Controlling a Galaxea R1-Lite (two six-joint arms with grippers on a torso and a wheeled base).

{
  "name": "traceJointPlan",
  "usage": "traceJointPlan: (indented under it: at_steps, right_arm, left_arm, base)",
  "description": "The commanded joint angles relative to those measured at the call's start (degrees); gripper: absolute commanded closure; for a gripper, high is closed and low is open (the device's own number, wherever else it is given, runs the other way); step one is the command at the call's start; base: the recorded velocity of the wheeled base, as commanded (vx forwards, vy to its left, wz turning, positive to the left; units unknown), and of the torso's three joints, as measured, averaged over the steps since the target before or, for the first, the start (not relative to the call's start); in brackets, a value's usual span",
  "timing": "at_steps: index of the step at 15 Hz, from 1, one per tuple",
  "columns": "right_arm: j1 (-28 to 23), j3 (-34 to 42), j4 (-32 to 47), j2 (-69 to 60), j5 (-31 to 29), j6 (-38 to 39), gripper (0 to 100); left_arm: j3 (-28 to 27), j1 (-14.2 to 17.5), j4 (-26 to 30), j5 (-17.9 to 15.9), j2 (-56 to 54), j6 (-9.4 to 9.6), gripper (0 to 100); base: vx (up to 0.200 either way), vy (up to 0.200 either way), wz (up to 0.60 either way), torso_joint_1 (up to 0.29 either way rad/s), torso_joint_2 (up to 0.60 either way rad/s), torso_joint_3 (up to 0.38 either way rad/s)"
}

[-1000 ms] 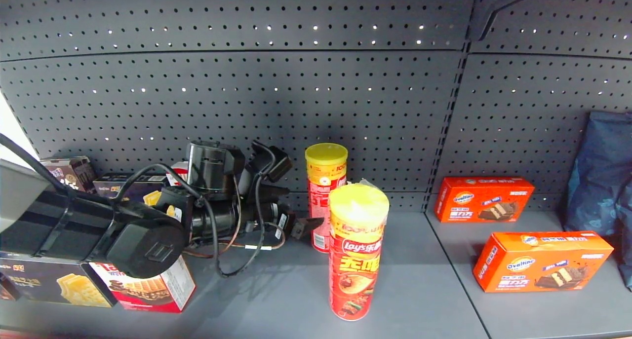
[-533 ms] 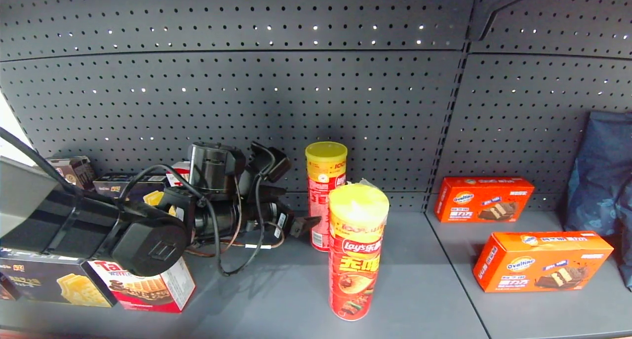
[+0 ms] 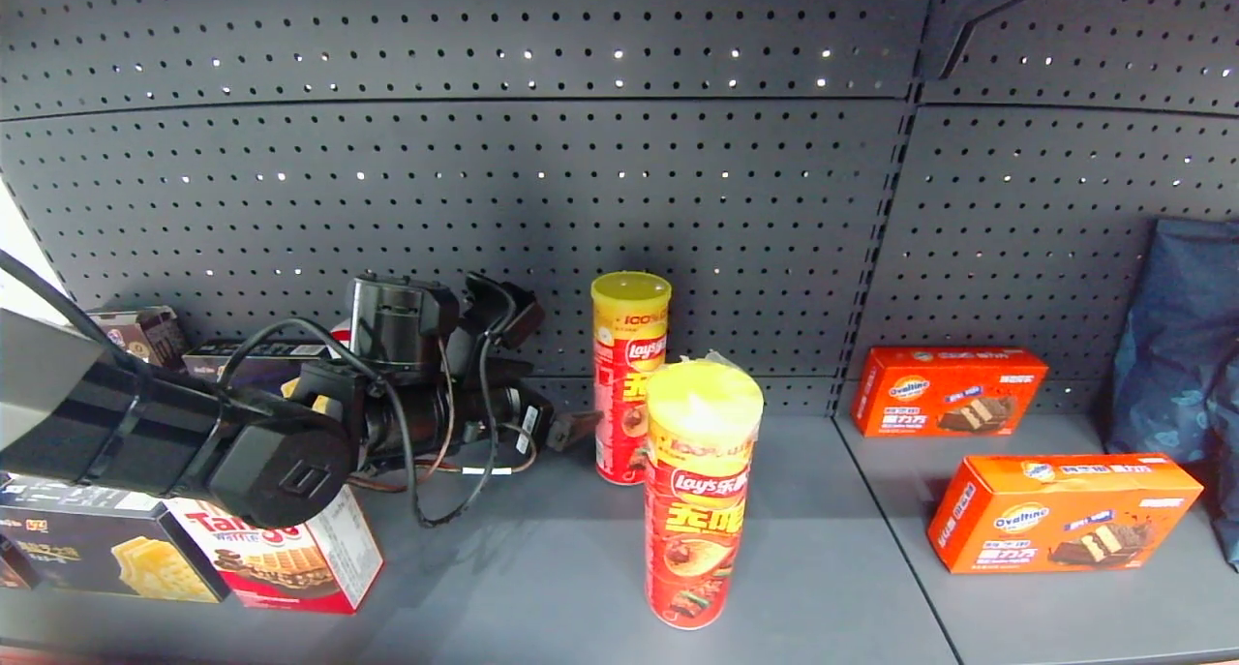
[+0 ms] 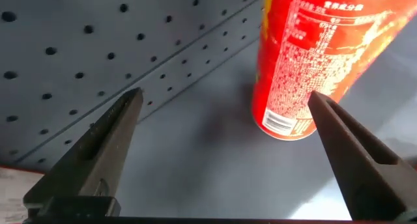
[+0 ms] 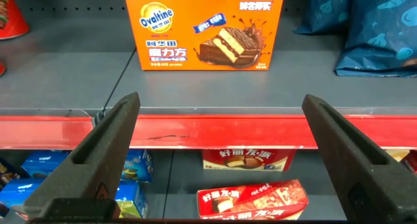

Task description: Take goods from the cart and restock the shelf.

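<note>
The left arm (image 3: 145,433) comes in from robot's left, lying low and near horizontal, forearm pointing toward robot's right. Its wrist (image 3: 416,418) is draped in loose cables (image 3: 455,510). The left gripper (image 4: 225,100) has jaws spread wide, with dark wedge-shaped fingers (image 4: 98,152) well apart (one tip shows in head view too). The right gripper (image 5: 219,101) is likewise wide open, fingers level, gripping nothing.

Head view: from above, facing forward and down onto the shelf (image 3: 542,568).
Left wrist view: low on the shelf, close to the rear can (image 4: 296,61), which the head view shares.
Right wrist view: in front of the shelf edge, facing an orange box (image 5: 204,28).
</note>
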Motion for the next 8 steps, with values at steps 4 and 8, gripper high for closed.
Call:
traceJointPlan:
  at_steps: [4,8]
  right_arm:
    - [0.01,0.0,-0.03,0.08,0.04,-0.05,0]
    - [0.01,0.0,-0.03,0.08,0.04,0.03,0]
  left_arm:
    - [-1.21,0.95,-1.28,0.69,1.24,0.1,0]
    - [-2.62,1.04,-2.07,1.74,2.56,0.18,0]
  base:
    - [0.0,0.0,0.0,0.0,0.0,0.0]
    - [0.0,0.0,0.0,0.0,0.0,0.0]
